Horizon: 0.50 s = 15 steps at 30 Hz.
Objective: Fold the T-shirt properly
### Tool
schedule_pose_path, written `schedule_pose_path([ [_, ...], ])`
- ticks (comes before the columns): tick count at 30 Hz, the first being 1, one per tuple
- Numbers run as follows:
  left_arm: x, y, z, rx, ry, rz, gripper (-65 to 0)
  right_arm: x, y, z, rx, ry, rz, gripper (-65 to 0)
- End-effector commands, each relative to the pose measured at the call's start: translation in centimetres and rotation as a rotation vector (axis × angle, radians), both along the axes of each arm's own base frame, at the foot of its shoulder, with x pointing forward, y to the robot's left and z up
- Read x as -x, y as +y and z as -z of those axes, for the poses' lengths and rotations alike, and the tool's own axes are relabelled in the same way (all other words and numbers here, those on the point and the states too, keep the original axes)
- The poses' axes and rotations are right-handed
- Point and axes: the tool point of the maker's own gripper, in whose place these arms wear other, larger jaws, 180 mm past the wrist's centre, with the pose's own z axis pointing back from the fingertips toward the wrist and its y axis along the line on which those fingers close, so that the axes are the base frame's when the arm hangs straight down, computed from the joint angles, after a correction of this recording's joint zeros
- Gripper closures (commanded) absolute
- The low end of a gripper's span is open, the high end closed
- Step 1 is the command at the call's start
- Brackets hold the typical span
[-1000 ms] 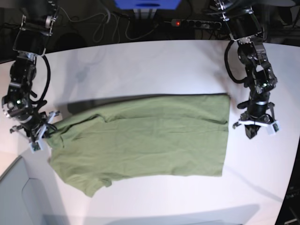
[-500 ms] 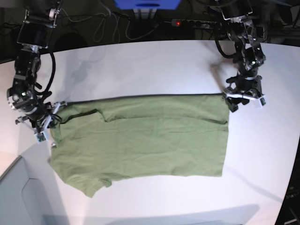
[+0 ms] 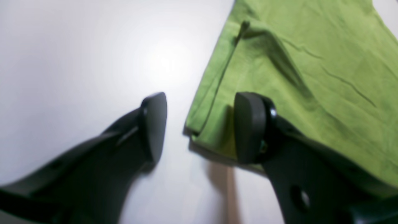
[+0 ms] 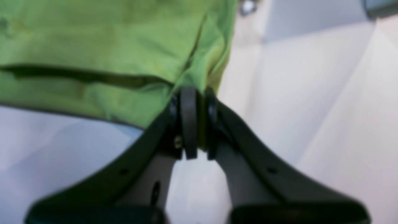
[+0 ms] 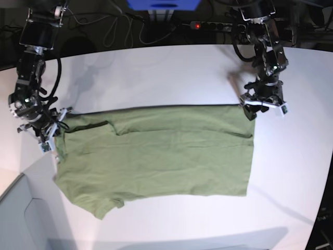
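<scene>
The sage-green T-shirt (image 5: 156, 156) lies flat and wide on the white table (image 5: 166, 67), its hem at the right and a sleeve at the lower left. My left gripper (image 5: 264, 111) hangs open over the shirt's far right corner. In the left wrist view that gripper (image 3: 199, 127) straddles the corner of the T-shirt (image 3: 311, 46), one finger (image 3: 154, 124) over bare table and the other over cloth. My right gripper (image 5: 49, 139) is at the shirt's far left corner. The right wrist view shows this gripper (image 4: 194, 124) shut on a pinch of the T-shirt (image 4: 93, 37).
A power strip (image 5: 216, 25) with a red light, cables and a blue object (image 5: 164, 5) sit behind the table's far edge. A grey panel (image 5: 21, 219) meets the table at the lower left. The table's curved right edge runs near the left arm.
My left gripper has opened and moved from beside the shirt's right edge up to its far right corner. The right gripper has drawn the far left corner away, straightening the far edge.
</scene>
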Motion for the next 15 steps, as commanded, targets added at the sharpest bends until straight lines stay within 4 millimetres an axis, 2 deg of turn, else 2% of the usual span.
schedule_pose_path([
  [1, -0.35, -0.53, -0.29, 0.003, -0.012, 0.018, -33.4, -1.29, -0.17, -1.83, 0.004, -0.065, -0.017, 0.0],
  [3, -0.27, -1.08, 0.20, 0.007, 0.001, 0.034, -32.8, -1.29, -0.17, -1.83, 0.004, -0.065, -0.017, 0.0],
  [5, -0.25, -1.45, 0.39, 0.014, 0.005, 0.039, -28.6, -1.29, -0.17, -1.83, 0.004, -0.065, -0.017, 0.0],
  [13, -0.25, -1.36, 0.47, 0.016, 0.005, 0.033, 0.0, -1.29, -0.22, -1.85, 0.006, -0.065, -0.017, 0.0],
  [15, -0.39, -1.27, 0.08, 0.011, -0.006, 0.032, 0.0, -1.29, -0.22, -1.85, 0.006, -0.065, -0.017, 0.0],
])
